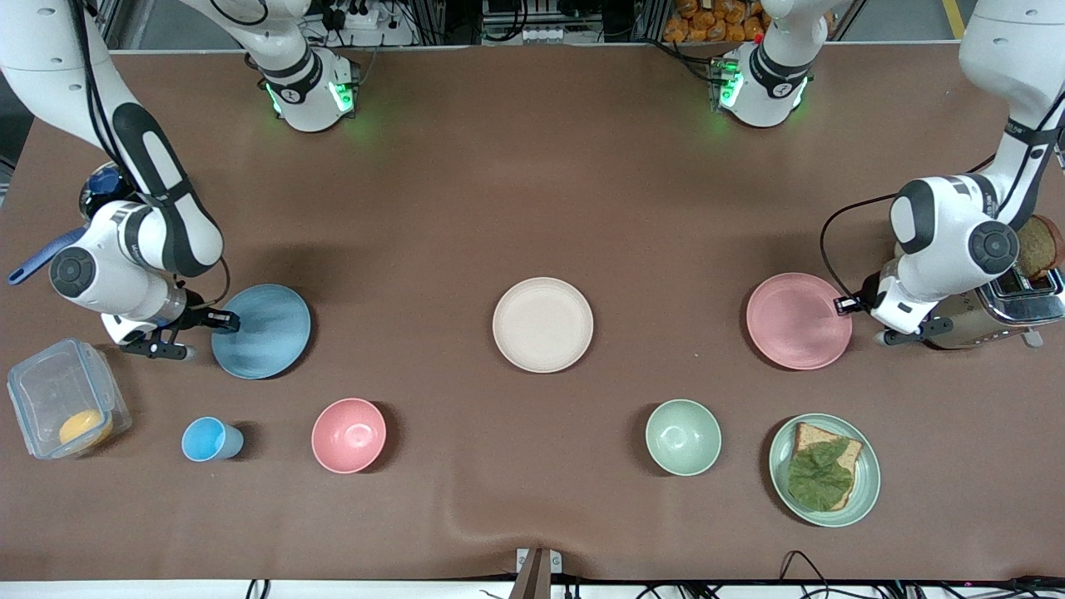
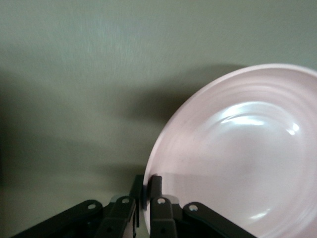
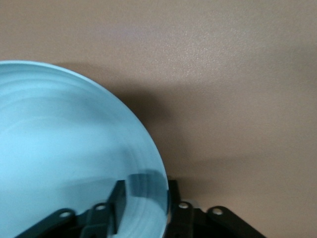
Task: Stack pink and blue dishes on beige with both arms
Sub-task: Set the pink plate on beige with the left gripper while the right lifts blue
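Front view gives us three task plates: the beige plate [image 1: 542, 324] mid-table, the blue plate [image 1: 265, 331] toward the right arm's end, the pink plate [image 1: 797, 320] toward the left arm's.

Left wrist view — left gripper [image 2: 146, 191] pinches the pink rim; the plate's edge is cropped.

Right wrist view — right gripper [image 3: 146, 191] is closing on the blue rim.

Both arms reach low – left gripper [image 1: 842, 304] pinched shut on a rim; right gripper [image 1: 226, 319] still closing on another.
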Controlling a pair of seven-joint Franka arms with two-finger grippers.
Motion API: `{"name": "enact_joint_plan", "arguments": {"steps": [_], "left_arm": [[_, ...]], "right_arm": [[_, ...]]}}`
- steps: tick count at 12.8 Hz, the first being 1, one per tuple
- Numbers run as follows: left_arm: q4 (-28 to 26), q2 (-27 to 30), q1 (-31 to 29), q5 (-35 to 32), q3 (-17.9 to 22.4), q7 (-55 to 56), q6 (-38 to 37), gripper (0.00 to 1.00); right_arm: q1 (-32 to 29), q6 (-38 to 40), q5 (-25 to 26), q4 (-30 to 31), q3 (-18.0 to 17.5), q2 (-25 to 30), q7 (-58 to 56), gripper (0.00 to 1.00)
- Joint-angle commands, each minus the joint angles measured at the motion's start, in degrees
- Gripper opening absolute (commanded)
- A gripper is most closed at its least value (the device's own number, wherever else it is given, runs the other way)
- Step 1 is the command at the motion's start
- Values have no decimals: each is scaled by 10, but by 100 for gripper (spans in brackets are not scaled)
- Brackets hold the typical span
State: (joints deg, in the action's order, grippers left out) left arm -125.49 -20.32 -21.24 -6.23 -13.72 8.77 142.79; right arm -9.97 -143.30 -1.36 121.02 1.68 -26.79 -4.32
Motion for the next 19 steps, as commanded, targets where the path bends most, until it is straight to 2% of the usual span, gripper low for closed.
{"name": "enact_joint_plan", "arguments": {"steps": [1, 3, 6, 7, 10, 13, 16, 19], "left_arm": [[-6, 60, -7, 22, -50, -2, -25, 0], [23, 79, -6, 111, -114, 14, -55, 0], [67, 63, 19, 126, -194, 124, -92, 0], [81, 51, 48, 121, -205, 179, -92, 0], [124, -8, 162, 64, -203, 352, -86, 0], [188, -88, 225, -23, -203, 500, -86, 0], [224, -146, 263, -98, -202, 596, -85, 0], [247, -176, 290, -111, -202, 629, -74, 0]], "right_arm": [[0, -7, -4, 9, -1, 5, -8, 0], [0, -5, -3, 4, -1, 5, -17, 0], [-3, 15, -4, -17, -1, 9, -52, 0], [-3, 46, -4, -37, -1, 11, -54, 0], [-4, 175, -4, -128, -1, 11, -70, 0], [-5, 220, -25, -148, -4, 20, -76, 0], [0, 302, -140, -179, -6, 34, -111, 0], [29, 391, -220, -213, -11, 40, -99, 0]]}}
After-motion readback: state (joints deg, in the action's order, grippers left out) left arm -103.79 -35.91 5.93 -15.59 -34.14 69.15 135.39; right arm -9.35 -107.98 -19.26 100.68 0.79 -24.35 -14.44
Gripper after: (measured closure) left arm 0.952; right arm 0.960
